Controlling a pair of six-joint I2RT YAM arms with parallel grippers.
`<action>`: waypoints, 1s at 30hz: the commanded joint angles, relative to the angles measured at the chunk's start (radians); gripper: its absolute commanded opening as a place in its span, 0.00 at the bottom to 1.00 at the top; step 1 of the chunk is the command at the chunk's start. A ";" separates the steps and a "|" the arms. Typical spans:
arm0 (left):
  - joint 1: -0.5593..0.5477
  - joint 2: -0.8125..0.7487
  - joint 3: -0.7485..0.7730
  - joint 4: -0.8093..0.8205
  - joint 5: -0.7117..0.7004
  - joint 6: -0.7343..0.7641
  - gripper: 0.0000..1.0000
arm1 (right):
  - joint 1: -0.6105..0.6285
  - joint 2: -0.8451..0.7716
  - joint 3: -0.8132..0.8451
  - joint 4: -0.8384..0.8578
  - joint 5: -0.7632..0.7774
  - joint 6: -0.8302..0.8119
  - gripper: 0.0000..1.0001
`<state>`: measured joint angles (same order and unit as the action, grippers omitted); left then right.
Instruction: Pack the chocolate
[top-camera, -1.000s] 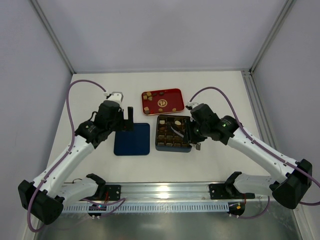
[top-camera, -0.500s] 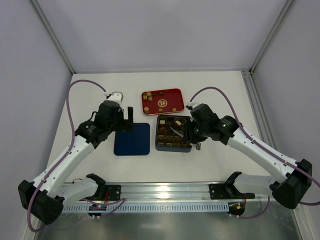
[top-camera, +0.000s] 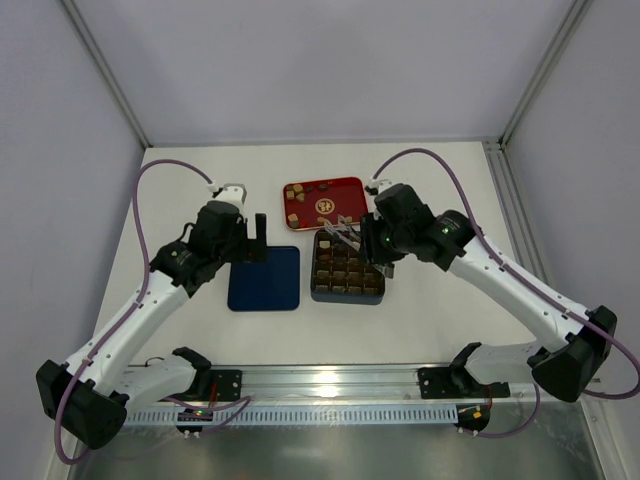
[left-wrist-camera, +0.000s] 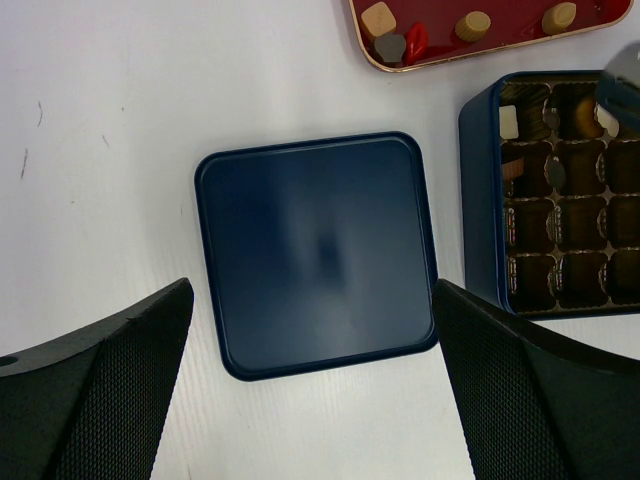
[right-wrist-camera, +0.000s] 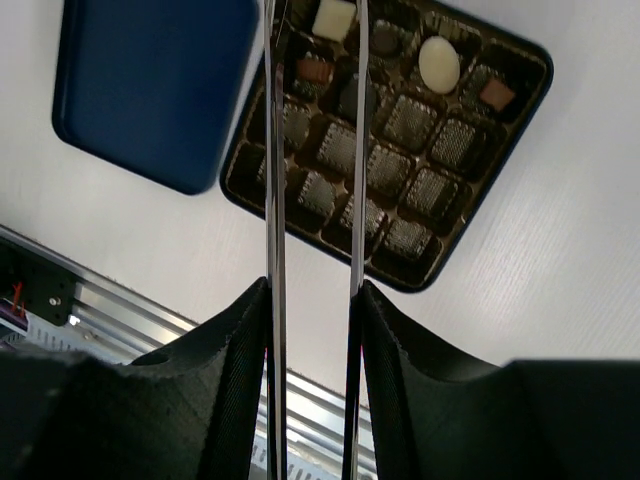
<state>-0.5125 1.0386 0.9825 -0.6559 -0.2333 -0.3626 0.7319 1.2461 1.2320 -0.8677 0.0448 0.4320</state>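
We begin with the white table (top-camera: 440, 190). On it the dark blue lid (left-wrist-camera: 318, 252) lies flat, to the left of the box (left-wrist-camera: 477, 210), just beside it but not touching. The box is open and its brown grid shows. A few cells in the far rows hold pieces (right-wrist-camera: 439, 62), while the near rows look empty. On the far side of the box is the red tray (top-camera: 352, 192), and the rest of the chocolate (left-wrist-camera: 472, 24) lies loose on it (some round, some square, tan and darker).

The left gripper (left-wrist-camera: 312, 287) hovers over the lid with its fingers spread wide, holding nothing. The right gripper (right-wrist-camera: 313, 30) is above the far edge of the box, close to the tray. Its two thin blades stand apart with a narrow gap, and in the part we can see nothing is between them, though the tips are cut off in the wrist view.

We judge that each piece is very light and stiff, but brittle and easy to mark, and its smooth surface can slip. We think it is best taken at mid height, on two opposite flat sides for a square one, across the widest part for a round one, with soft pressure only.
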 joint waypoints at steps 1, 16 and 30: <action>-0.003 -0.011 0.015 0.007 0.003 -0.004 1.00 | -0.006 0.074 0.159 0.042 0.024 -0.056 0.42; -0.003 -0.020 0.015 0.007 -0.004 -0.001 1.00 | -0.035 0.607 0.600 0.013 -0.083 -0.162 0.40; -0.001 -0.018 0.015 0.007 0.000 0.001 1.00 | -0.034 0.677 0.592 0.032 -0.134 -0.162 0.39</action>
<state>-0.5125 1.0382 0.9825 -0.6563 -0.2340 -0.3622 0.6960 1.9327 1.7916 -0.8566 -0.0673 0.2848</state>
